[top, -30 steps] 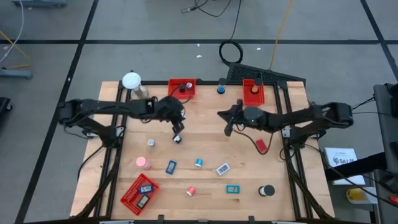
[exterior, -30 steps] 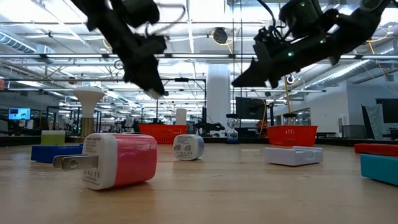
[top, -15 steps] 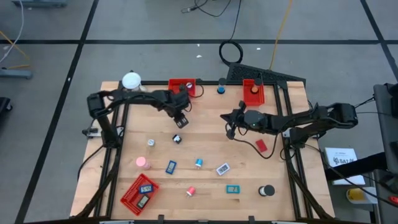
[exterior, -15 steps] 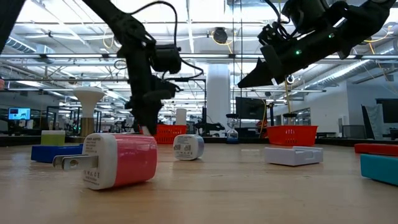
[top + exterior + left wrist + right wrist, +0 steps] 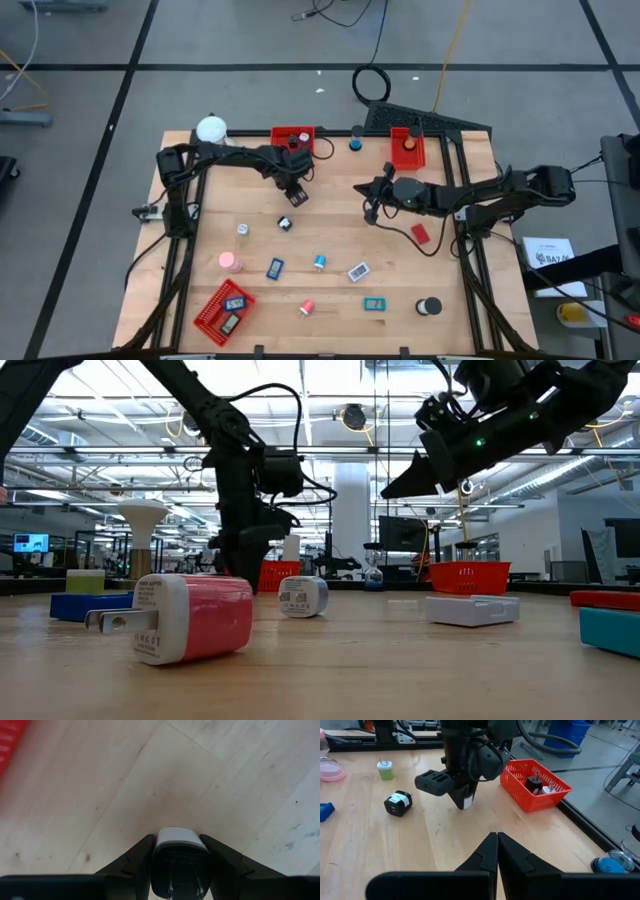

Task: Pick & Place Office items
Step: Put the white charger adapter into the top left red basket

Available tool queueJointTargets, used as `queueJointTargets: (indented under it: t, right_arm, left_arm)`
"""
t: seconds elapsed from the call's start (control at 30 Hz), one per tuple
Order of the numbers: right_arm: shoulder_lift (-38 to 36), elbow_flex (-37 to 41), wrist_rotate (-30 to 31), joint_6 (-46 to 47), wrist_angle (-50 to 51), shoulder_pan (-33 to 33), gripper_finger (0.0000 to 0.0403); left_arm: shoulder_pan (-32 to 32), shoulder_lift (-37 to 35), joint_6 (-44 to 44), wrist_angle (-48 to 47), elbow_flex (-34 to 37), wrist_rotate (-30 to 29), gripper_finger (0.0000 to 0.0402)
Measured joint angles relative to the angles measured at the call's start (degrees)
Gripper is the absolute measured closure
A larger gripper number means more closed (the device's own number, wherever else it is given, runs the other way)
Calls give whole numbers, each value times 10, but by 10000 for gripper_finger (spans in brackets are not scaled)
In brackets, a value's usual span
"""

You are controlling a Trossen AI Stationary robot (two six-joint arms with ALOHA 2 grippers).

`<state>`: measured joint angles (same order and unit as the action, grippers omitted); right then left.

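Observation:
My left gripper [image 5: 296,192] hangs low over the table's far half, just near of the far red tray [image 5: 292,140], shut on a small black-and-white plug adapter [image 5: 179,851]. The right wrist view shows the adapter [image 5: 466,800] at the fingers' lower end, close above the wood. My right gripper [image 5: 369,207] is shut and empty, raised over the table's right middle. Other office items lie loose: a black cube [image 5: 283,223], a pink charger [image 5: 229,262], a blue piece [image 5: 274,268], a blue roll [image 5: 319,262], a white piece [image 5: 358,271] and a red flat piece [image 5: 419,233]. My left gripper pinches the adapter between its two fingers [image 5: 137,857], one on each side of the black body; the white end [image 5: 179,838] sticks out past the fingertips. The fingers come from above, pointing down. Whether the white end touches the wood, I cannot tell.
A second red tray [image 5: 407,147] stands at the far right, and a third [image 5: 224,310] lies at the near left with items in it. A white ball on a stand [image 5: 212,130] is at the far left corner. Bare wood lies between the two grippers.
My left gripper, still shut on the adapter, has moved toward the table's far edge and the far red tray, and has come down from high above the table to just over the wood. Its arm has swung round behind it.

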<state>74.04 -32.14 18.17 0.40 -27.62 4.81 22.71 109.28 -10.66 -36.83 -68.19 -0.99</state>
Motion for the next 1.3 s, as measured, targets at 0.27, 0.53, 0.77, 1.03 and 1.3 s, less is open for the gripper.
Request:
queueJointTargets:
  t: [0.27,0.53,0.77,1.03,1.3]
  right_arm:
    - [0,0,0,0,-4,-1,403]
    - [0,0,-2,1,-9,-2,403]
    - [0,0,-2,3,-9,-2,402]
    - [0,0,-3,4,-8,-2,402]
    - [0,0,-4,2,-4,-2,399]
  left_arm:
    - [-2,-3,1,-4,1,-1,211]
    - [-2,-4,18,-21,1,-1,156]
    - [-2,-18,70,-44,3,4,125]
    - [7,-60,80,-40,2,8,130]
    - [12,-52,87,-29,2,27,164]
